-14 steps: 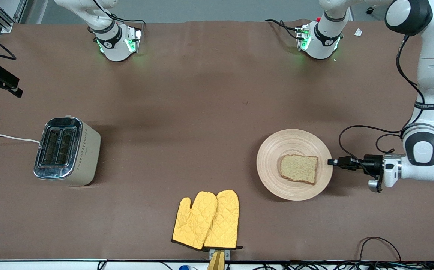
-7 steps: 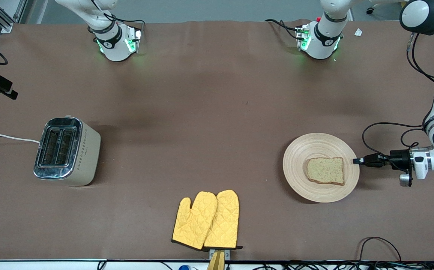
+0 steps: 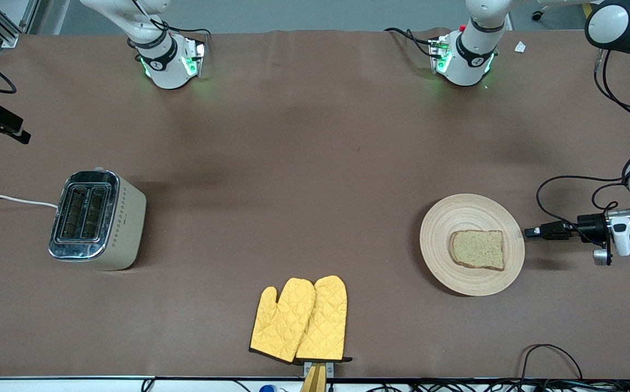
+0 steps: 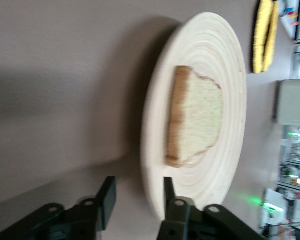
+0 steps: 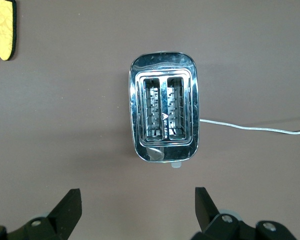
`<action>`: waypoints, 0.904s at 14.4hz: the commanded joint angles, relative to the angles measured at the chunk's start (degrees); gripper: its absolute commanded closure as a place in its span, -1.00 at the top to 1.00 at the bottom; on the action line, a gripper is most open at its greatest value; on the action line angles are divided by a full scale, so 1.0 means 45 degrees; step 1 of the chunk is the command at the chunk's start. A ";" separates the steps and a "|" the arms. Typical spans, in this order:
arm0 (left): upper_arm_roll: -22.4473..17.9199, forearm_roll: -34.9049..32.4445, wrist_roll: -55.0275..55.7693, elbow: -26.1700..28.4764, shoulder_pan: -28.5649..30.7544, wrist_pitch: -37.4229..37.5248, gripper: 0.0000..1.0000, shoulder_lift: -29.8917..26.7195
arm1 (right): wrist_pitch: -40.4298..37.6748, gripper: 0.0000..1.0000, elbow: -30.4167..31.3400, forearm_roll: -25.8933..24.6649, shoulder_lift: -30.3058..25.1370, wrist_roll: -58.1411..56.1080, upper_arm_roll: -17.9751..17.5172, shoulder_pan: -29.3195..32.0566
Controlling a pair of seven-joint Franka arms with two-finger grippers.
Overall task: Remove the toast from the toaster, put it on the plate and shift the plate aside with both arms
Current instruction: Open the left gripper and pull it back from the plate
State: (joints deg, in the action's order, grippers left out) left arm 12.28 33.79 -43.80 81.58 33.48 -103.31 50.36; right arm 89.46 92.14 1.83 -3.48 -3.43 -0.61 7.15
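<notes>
Your left gripper (image 3: 528,232) has just let go of the plate (image 3: 441,231): fingers now apart, just beside the rim. Plate w/ toast (image 3: 477,249) has slid toward the left arm's end. Toaster (image 5: 164,115) is empty; right gripper (image 5: 138,207) waits open above it. Task looks nearly done.

**Lots of room in the middle, things at the edges**

The middle of the table (image 3: 304,163) was bare brown cloth, so a gripper could pass there. The toaster (image 3: 97,219) stood toward the right arm's end, and its white cord (image 3: 10,200) ran off the table edge. The yellow mitts (image 3: 301,319) lay near the front camera's edge. The plate (image 3: 472,244) with the toast (image 3: 477,249) sat toward the left arm's end. The left gripper (image 3: 527,232) was low, just beside the plate's rim, fingers (image 4: 107,197) parted and touching nothing.
</notes>
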 commanded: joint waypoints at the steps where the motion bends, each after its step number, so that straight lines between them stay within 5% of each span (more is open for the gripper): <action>1: -0.0053 -0.1506 0.0182 -0.0783 0.0001 -0.0654 1.00 -0.0235 | 0.0002 1.00 0.0091 0.0043 -0.0184 0.0038 -0.0079 0.0072; 8: 0.0102 -0.4887 0.4240 -0.1255 -0.1324 -0.0968 1.00 -0.2692 | 0.0003 1.00 0.0091 0.0063 -0.0184 0.0039 -0.0098 0.0052; 13: 0.0103 -0.5340 0.7152 -0.1099 -0.2770 -0.0715 1.00 -0.4431 | 0.0003 1.00 0.0110 0.0063 -0.0184 0.0058 -0.0118 0.0052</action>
State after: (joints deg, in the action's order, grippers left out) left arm 13.23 10.92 -14.58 74.36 22.21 -107.15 34.37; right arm 89.54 92.09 1.83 -3.50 -3.42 -0.79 7.13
